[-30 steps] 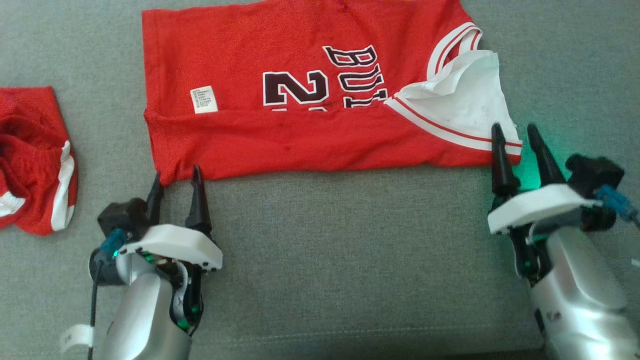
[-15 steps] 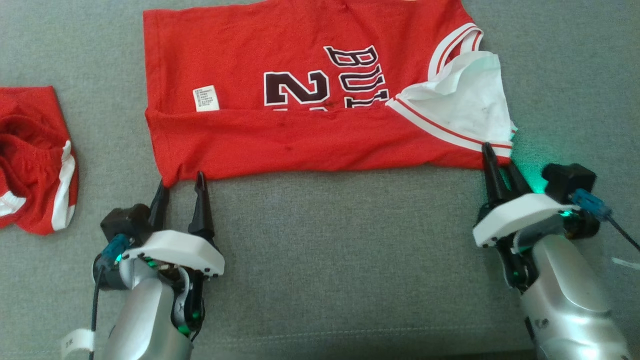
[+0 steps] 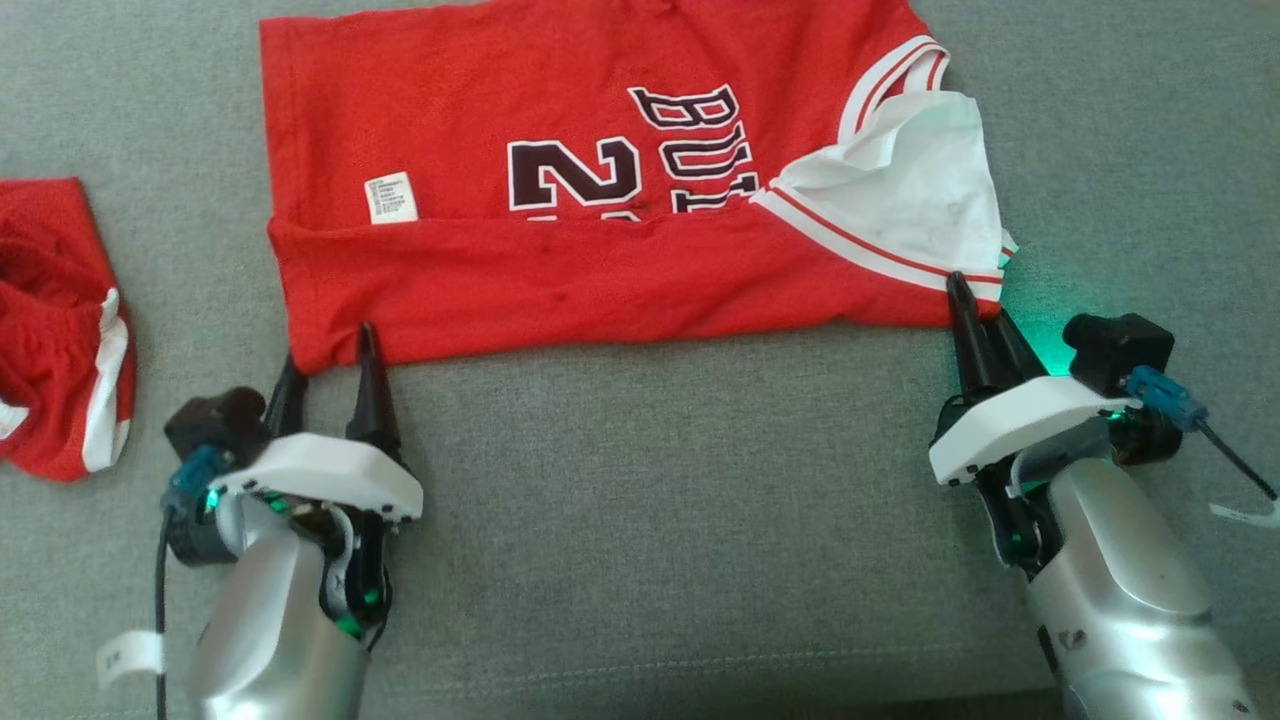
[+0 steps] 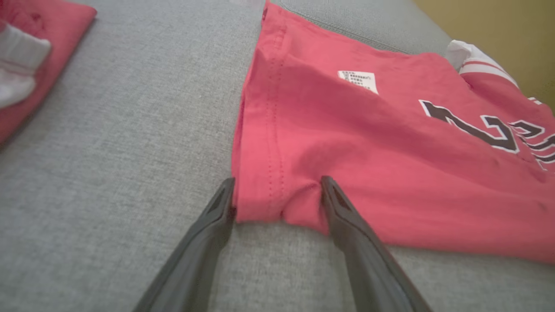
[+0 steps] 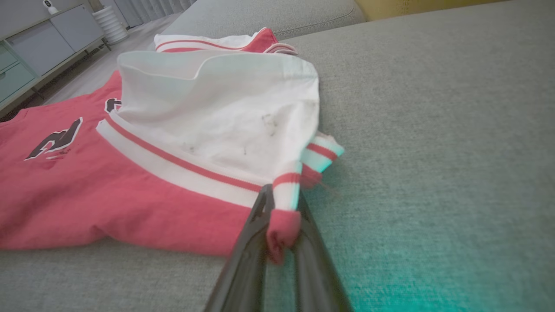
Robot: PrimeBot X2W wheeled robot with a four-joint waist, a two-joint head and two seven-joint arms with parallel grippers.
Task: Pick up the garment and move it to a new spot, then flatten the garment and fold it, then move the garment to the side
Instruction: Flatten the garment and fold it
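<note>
The garment (image 3: pixel 600 150) is a red jersey with black lettering and white trim, lying folded lengthwise on the grey cushion. My left gripper (image 3: pixel 328 350) stands open at the garment's near left corner. In the left wrist view that gripper (image 4: pixel 277 190) has the hem corner of the garment (image 4: pixel 390 151) between its spread fingers. My right gripper (image 3: pixel 975 305) is shut on the near right corner. The right wrist view shows this gripper (image 5: pixel 282 203) pinching a red-and-white striped edge of the garment (image 5: pixel 130 195), beside the white lining.
A second red garment (image 3: pixel 60 330) with white stripes lies crumpled at the far left, also seen as a red garment (image 4: pixel 26 65) in the left wrist view. The grey cushion (image 3: pixel 650 520) stretches bare in front. A pale cabinet (image 5: pixel 34 34) stands beyond the sofa.
My right gripper has gone from open to shut, pinching the garment's near right corner and drawing back slightly. The left gripper stays open at the left corner. The head view has shifted a little.
</note>
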